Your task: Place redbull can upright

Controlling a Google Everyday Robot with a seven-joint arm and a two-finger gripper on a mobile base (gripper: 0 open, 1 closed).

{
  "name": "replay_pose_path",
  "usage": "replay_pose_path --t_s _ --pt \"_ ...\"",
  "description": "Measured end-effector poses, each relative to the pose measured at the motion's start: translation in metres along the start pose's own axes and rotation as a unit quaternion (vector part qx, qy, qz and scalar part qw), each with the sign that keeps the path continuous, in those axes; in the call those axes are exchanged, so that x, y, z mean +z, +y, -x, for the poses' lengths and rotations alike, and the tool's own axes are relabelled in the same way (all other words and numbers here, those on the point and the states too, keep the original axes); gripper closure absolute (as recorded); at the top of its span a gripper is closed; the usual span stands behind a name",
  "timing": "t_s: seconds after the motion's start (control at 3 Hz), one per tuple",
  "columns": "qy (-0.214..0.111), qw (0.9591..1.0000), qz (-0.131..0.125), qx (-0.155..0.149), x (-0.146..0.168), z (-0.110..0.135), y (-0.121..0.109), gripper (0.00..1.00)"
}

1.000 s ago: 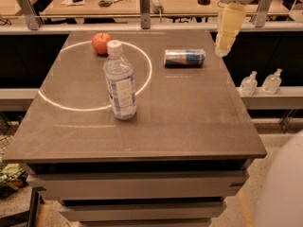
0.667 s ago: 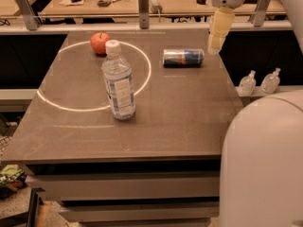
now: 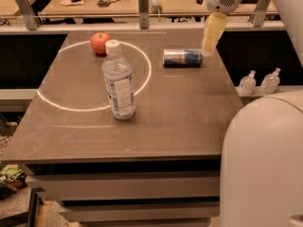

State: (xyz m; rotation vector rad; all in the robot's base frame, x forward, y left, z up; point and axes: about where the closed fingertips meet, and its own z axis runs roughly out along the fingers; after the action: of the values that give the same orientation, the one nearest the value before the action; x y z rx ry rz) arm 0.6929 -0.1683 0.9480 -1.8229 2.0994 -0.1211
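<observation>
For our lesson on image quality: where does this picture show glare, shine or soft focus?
Camera view: warm, dim light, with a bright white ring on the sheeny table; the redbull can, lying with the gripper just above its right end, glints; the robot's body, lower right, looks soft.

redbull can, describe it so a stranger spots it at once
On the dark brown table, look far right, outside the white ring. The slim silver-and-blue metal can is there, beside the cream gripper. Unlike the upright clear plastic bottle and round red apple, it lies on its side.
</observation>
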Motion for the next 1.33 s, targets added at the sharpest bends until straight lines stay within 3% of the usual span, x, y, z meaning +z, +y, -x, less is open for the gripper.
replay_pose_path --t_s 0.67,1.0,1.33 --pt "-0.011 0.9992 0.037 0.012 0.051 0.003 -0.006 0.00" --pt "-0.019 0.9982 0.058 0.000 0.074 0.012 -0.005 0.00" --pt "-0.057 0.9958 0.069 -0.018 0.087 0.024 -0.003 0.00"
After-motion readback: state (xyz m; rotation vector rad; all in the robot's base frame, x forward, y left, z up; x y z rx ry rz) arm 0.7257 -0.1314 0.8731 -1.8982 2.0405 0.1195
